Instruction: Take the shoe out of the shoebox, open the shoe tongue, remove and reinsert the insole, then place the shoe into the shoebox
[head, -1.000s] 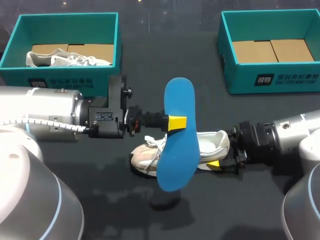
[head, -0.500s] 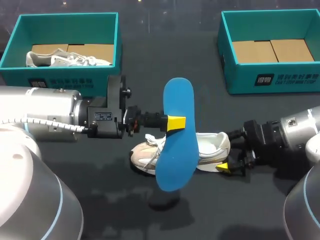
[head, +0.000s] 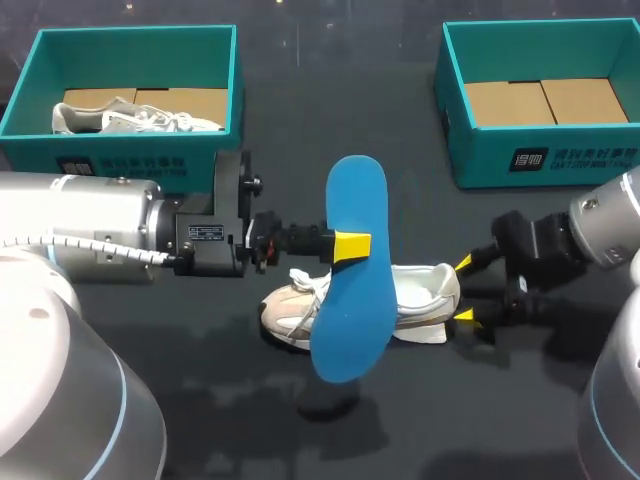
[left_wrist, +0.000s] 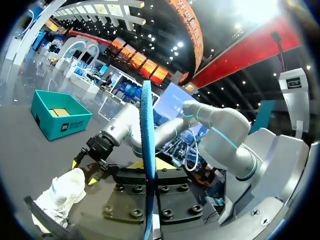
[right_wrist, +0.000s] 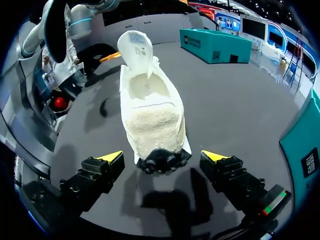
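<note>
Between the two arms, near the middle of the tabletop (head: 440, 410), the pale sneaker (head: 425, 290) lies on its sole with its tongue pulled up and its opening bare. Above it the left gripper (head: 352, 243) pinches the blue insole (head: 352, 200) at one long edge about mid-length, holding it up on edge and clear of the shoe. The right gripper (head: 465, 291) sits just behind the heel with its fingers spread wide, touching nothing. The insole looks thin, light and bendy, so held at one edge it will likely droop or twist; feeding it in toe-end first, with the grip kept near the middle, seems the safest way. The sneaker looks light and soft in its upper, and it would probably slide on the smooth tabletop when pushed, so it wants steadying at the heel, its stiffest part, while the insole goes in. Against the earlier frames, the right gripper has backed away from the heel, which it was close against, and has opened wider; the sneaker, the insole and the left arm have hardly shifted. At the far right, the teal shoebox (head: 470, 150) holds no shoe.
</note>
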